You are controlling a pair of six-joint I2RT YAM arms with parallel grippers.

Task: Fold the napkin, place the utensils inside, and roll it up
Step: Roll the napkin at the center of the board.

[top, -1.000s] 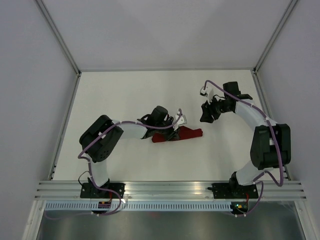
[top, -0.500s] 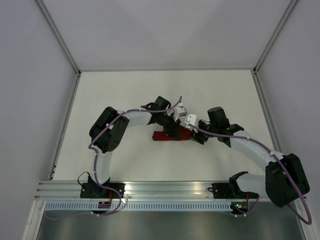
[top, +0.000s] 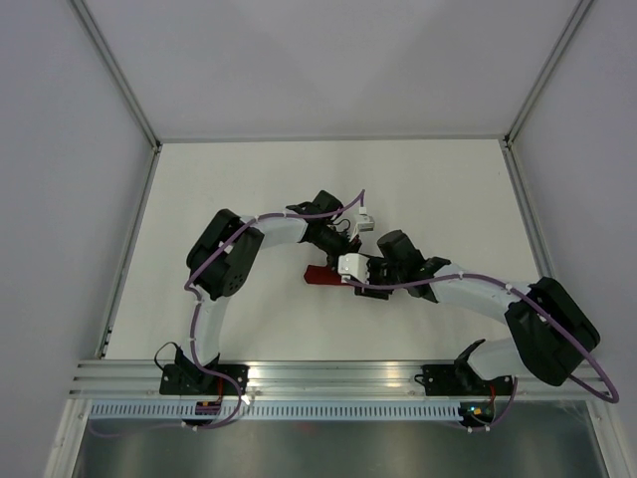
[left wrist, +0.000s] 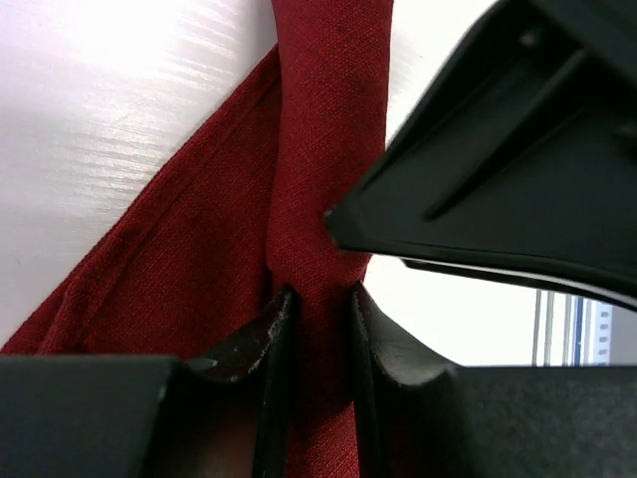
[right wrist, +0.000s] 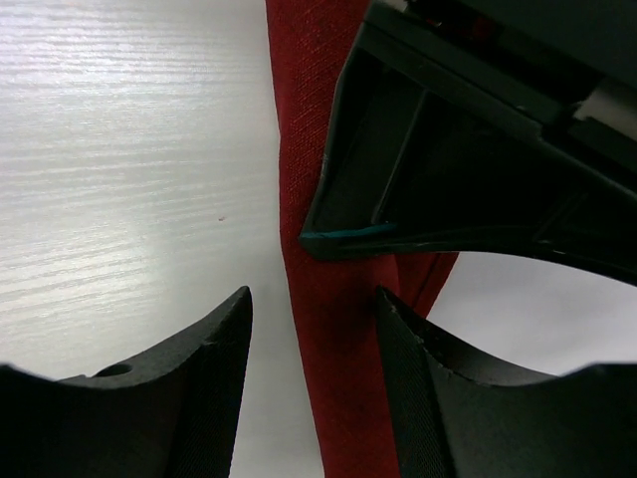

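Note:
The dark red napkin (top: 318, 277) lies mid-table as a narrow roll, mostly covered by both grippers. In the left wrist view my left gripper (left wrist: 318, 299) is shut on the roll (left wrist: 328, 149), whose loose flap spreads out to the left. In the top view the left gripper (top: 345, 251) comes down on it from behind. My right gripper (right wrist: 314, 299) is open, its fingers (right wrist: 199, 378) standing either side of the roll (right wrist: 309, 100) without pinching it, right beside the left gripper's body (right wrist: 468, 149). In the top view the right gripper (top: 363, 282) sits at the roll's right part. The utensils are hidden.
The white table (top: 249, 189) is fenced by an aluminium rail at the near edge (top: 338, 373) and frame posts at the back corners. The two wrists crowd each other over the napkin.
The right arm has swung in from the back right and down to the napkin, its open fingers now astride the roll. The left gripper has kept its hold and shifted slightly back.

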